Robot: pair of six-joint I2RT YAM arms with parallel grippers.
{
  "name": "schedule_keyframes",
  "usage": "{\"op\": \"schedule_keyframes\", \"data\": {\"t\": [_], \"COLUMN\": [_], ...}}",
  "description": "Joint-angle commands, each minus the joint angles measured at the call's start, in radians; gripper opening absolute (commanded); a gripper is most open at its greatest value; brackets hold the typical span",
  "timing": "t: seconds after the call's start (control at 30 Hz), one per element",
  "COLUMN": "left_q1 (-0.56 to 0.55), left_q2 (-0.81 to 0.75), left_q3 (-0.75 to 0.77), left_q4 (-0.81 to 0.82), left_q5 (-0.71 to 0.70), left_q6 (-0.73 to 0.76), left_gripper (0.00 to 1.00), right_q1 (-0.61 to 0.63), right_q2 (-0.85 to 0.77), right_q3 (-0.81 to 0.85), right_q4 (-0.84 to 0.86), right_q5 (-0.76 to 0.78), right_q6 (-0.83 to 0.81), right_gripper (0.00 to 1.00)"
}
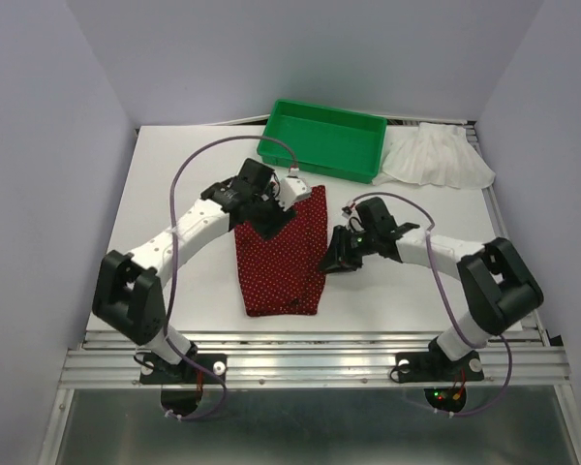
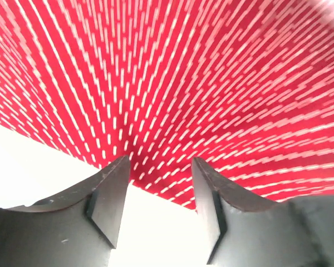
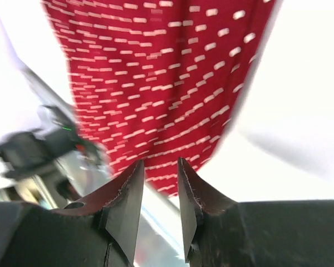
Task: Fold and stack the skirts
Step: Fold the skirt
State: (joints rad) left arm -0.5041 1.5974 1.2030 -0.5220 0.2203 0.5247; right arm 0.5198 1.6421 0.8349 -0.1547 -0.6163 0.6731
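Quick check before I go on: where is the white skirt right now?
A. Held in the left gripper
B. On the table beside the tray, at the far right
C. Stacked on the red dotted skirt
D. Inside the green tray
B: the white skirt lies on the table at the right side of the green tray, apart from the red skirt mid-table.

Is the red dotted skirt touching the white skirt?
Apart. The top view shows bare table between the red dotted skirt, lying mid-table, and the white skirt at the far right.
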Motion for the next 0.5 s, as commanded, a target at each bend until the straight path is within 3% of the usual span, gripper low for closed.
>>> {"op": "schedule_keyframes", "data": {"t": [0.0,0.1,0.3,0.47], "left_q1": [-0.170,-0.265,-0.410,-0.438], "left_q2": [-0.122,-0.151,-0.116,-0.038], "left_q3": [0.095,0.052,-0.065,-0.049], "left_q4": [-0.036,-0.017,0.022,0.013], "left_q5": [0.005,-0.031,-0.120,-0.171], "left_q6": [-0.242,-0.334,-0.519,-0.565], "left_gripper": [0.61,0.63,0.63,0.68], "right_q1": [-0.001,-0.001,0.008,0.026], "right_q2": [-0.160,-0.198,-0.144,-0.048], "right_q3": [-0.048,-0.149,-0.221,-0.172], "right_q4": [-0.014,0.087,0.191,0.199], "right_q5": [0.055,0.012,0.026,0.023], "right_q6": [0.224,0.353,0.323,0.316], "right_gripper": [0.36,0.31,0.13,0.14]}}
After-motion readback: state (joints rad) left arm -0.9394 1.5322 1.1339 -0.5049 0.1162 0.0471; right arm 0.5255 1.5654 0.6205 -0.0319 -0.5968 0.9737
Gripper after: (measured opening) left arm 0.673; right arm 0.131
